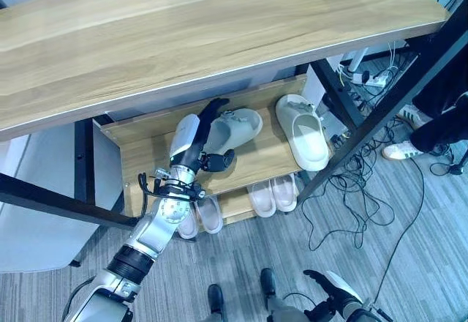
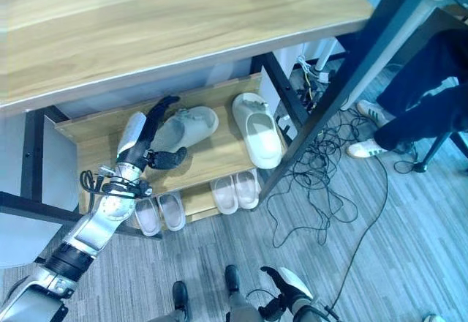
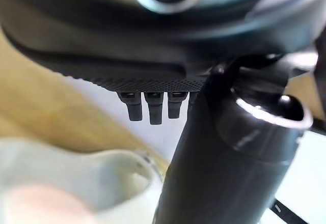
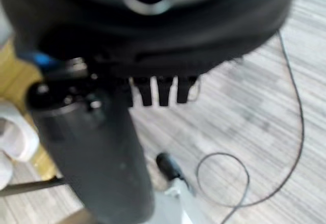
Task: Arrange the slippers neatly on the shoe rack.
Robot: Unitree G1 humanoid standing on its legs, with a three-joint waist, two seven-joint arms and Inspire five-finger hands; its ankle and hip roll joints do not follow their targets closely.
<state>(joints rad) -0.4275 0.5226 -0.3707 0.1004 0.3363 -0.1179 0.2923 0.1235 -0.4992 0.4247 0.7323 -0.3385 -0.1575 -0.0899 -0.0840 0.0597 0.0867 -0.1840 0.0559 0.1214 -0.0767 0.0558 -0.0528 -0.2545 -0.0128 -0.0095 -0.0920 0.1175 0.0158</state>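
Fingers (image 1: 214,107) reach alongside pale slipper (image 1: 235,127) (lying askew).

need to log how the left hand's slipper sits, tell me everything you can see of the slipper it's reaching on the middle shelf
The slipper is a pale cream slide of soft, foam-looking material, with a broad strap over the front and an open heel. It lies right way up on the wooden middle shelf, turned at a slant, unlike its mate further right, from which it lies apart. The left hand is moving at its near end, fingers stretched along its side and thumb below; it is open, not gripping.
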